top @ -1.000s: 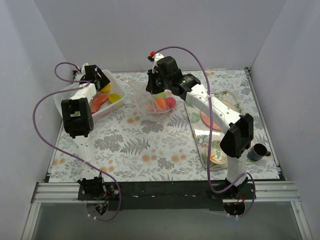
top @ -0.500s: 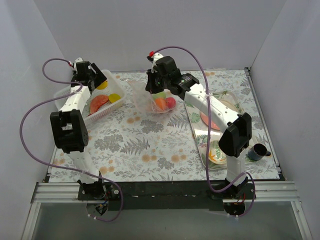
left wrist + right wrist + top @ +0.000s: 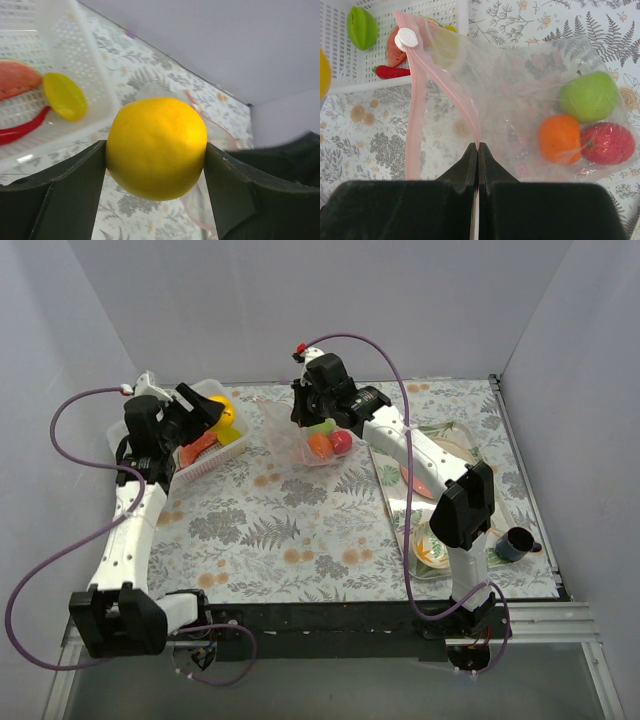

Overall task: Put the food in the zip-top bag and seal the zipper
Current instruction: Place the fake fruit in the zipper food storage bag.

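My left gripper (image 3: 218,414) is shut on a round yellow lemon (image 3: 224,408), held above the right end of the white basket; the lemon fills the left wrist view (image 3: 156,147) between both fingers. My right gripper (image 3: 478,146) is shut on the pink zipper (image 3: 415,110) of the clear zip-top bag (image 3: 520,85), holding its mouth open and up. Its white slider (image 3: 406,37) sits at the far end. A green apple (image 3: 590,96), an orange (image 3: 560,138) and a red apple (image 3: 607,142) lie in the bag (image 3: 300,445).
The white slotted basket (image 3: 240,422) at the back left holds a watermelon slice (image 3: 15,80), a flat yellow piece (image 3: 64,96), a red chili (image 3: 390,71) and a green star fruit (image 3: 362,27). A tray (image 3: 470,445) with plates, a bowl (image 3: 432,550) and a blue cup (image 3: 512,543) stand at right.
My left arm has pulled back and lifted the yellow lemon out of the basket, turning it towards the bag. My right gripper has kept its hold on the zipper with barely any movement.
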Motion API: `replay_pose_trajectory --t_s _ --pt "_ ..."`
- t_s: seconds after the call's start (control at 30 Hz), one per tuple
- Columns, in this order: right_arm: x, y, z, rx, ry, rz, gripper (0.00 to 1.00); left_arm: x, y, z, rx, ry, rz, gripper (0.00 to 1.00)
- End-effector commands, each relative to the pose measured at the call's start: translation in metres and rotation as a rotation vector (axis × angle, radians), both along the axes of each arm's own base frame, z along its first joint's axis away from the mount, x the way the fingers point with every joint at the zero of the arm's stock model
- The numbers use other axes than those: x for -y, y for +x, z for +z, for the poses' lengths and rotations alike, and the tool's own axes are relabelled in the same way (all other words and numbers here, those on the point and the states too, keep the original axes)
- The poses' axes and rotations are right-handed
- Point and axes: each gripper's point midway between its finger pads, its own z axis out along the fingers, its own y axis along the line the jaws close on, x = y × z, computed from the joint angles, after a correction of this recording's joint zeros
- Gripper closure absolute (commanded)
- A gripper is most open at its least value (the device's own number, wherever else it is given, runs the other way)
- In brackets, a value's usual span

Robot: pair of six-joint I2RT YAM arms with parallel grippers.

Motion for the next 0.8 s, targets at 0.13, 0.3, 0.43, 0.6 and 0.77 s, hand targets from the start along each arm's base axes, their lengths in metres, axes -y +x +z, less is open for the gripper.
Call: replay_pose_trajectory --t_s 0.13,0.3,0.43,0.6,0.77 --pt "-0.004 0.008 0.012 0.024 0.034 -0.037 0.99 0.1 -0.053 0.031 0.051 -0.137 -0.275 0.67" --pt "-0.006 0.004 0.014 0.012 0.045 -0.034 0.99 0.133 -0.051 0.016 0.018 -0.154 -0.331 0.65" --pt "-0.005 0.0 0.022 0.015 0.059 -0.032 0.99 0.147 -0.042 -0.004 -0.011 -0.148 -0.337 0.64" --pt "-0.005 -0.005 0.035 0.025 0.075 -0.026 0.99 0.149 -0.024 -0.026 -0.052 -0.122 -0.3 0.61" --pt "-0.003 -0.006 0.039 0.032 0.076 -0.032 0.99 0.148 -0.016 -0.029 -0.061 -0.1 -0.285 0.3"
